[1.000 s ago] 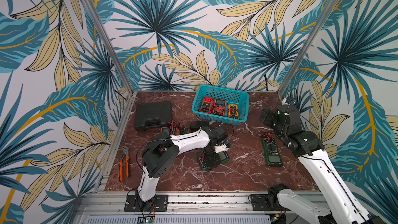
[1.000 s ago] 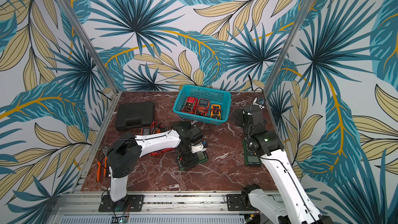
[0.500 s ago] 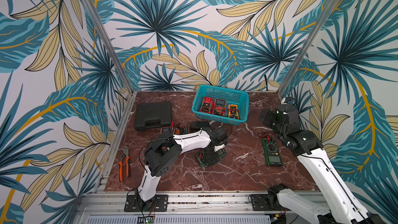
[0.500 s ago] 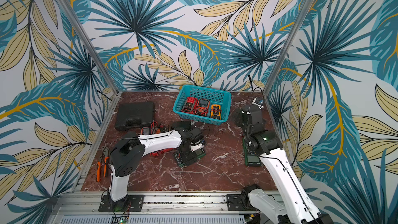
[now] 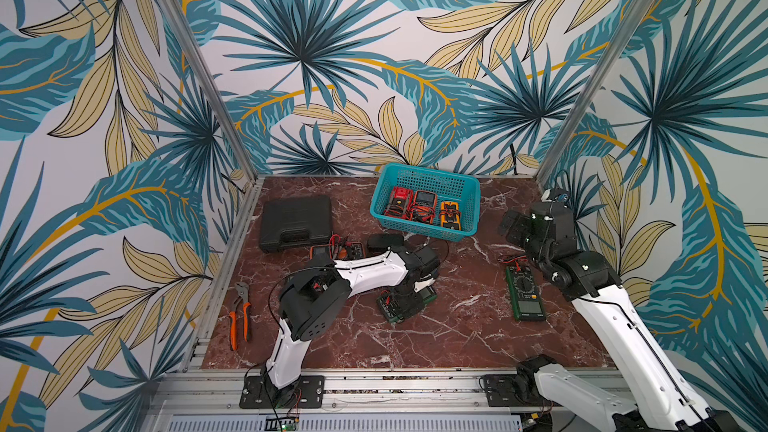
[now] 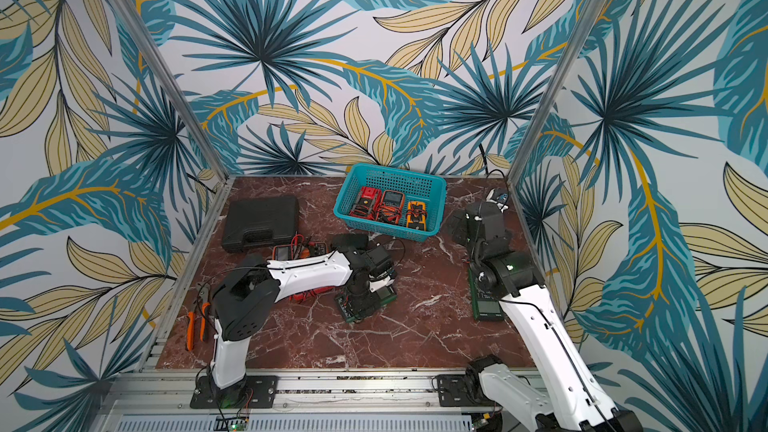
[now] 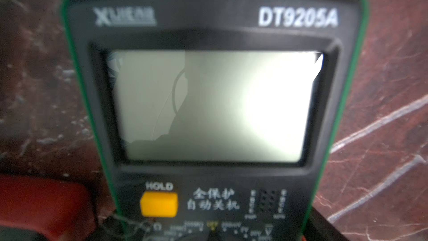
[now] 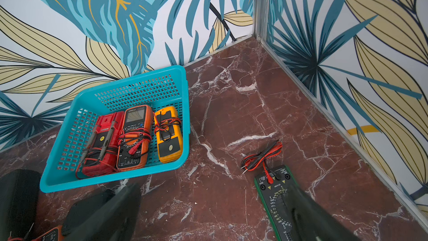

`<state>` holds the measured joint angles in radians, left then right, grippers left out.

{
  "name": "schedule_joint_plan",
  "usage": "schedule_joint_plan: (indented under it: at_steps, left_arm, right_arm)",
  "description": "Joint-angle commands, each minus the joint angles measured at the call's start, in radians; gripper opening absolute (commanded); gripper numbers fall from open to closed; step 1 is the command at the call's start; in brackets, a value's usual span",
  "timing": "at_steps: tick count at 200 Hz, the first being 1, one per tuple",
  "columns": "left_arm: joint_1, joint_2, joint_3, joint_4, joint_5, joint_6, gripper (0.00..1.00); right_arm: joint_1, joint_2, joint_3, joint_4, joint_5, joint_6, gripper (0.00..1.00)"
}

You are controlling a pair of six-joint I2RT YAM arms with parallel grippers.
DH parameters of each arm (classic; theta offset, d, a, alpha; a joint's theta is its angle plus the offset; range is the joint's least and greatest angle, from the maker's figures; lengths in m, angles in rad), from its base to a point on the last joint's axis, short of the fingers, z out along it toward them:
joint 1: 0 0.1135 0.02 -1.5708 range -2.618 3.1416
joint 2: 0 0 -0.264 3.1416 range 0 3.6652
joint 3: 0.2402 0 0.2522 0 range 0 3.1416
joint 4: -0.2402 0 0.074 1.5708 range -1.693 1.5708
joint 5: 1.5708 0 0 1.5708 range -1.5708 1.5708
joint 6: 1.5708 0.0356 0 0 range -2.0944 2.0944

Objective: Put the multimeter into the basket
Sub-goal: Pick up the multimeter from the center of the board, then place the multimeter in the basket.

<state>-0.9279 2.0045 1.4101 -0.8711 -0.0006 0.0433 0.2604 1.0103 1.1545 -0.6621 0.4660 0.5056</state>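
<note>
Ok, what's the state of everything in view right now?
basket: holds three meters
DT9205A meter: on table, screen blank
left gripper: down on it, grip unclear
right gripper: open, empty
other green meter: flat on table, leads plugged
case: shut
pliers: lying by left rail

Both top views are bright and evenly lit from overhead, with only faint, soft shadows under the arms on the table (image 5: 457, 338), and the corner posts (image 5: 203, 76) splay outward toward the upper edges — wide-angle distortion. The left wrist view is soft throughout: the multimeter (image 7: 213, 15) fills it out of focus, its lettering smeared, and white glare washes out one side of its display (image 7: 266, 103). The right wrist view renders the basket (image 8: 115, 178) sharply, while the fingers (image 8: 310, 214) of the right gripper (image 8: 213, 191) — nearest the lens — are dark blurs.
</note>
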Motion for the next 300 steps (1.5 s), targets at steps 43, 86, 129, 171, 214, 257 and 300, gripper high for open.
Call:
schedule_joint_plan:
  at_steps: [43, 86, 129, 171, 214, 257, 300]
  left_arm:
    - [0.013, -0.168, 0.043, 0.095, -0.108, -0.136, 0.0]
    - [0.064, -0.223, 0.196, 0.052, -0.224, -0.245, 0.0]
    - [0.172, -0.201, 0.342, 0.177, -0.23, -0.302, 0.0]
    - [0.272, -0.082, 0.518, 0.253, -0.255, -0.295, 0.0]
    - [0.339, 0.067, 0.709, 0.285, -0.245, -0.262, 0.0]
    - [0.369, 0.229, 0.876, 0.251, -0.221, -0.261, 0.0]
    - [0.388, 0.335, 0.952, 0.197, -0.187, -0.264, 0.0]
  right_arm:
    - [-0.001, -0.024, -0.032, 0.002, 0.049, 0.016, 1.0]
    - [-0.001, -0.036, -0.036, 0.004, 0.053, -0.002, 1.0]
    - [-0.001, -0.031, -0.051, 0.012, 0.035, -0.013, 1.0]
    - [-0.001, -0.03, -0.06, 0.012, 0.016, -0.015, 1.0]
    - [-0.001, -0.033, -0.059, 0.011, -0.018, -0.003, 1.0]
    - [-0.001, -0.012, -0.064, 0.014, -0.061, 0.024, 1.0]
    - [-0.001, 0.018, -0.061, 0.015, -0.108, 0.038, 0.99]
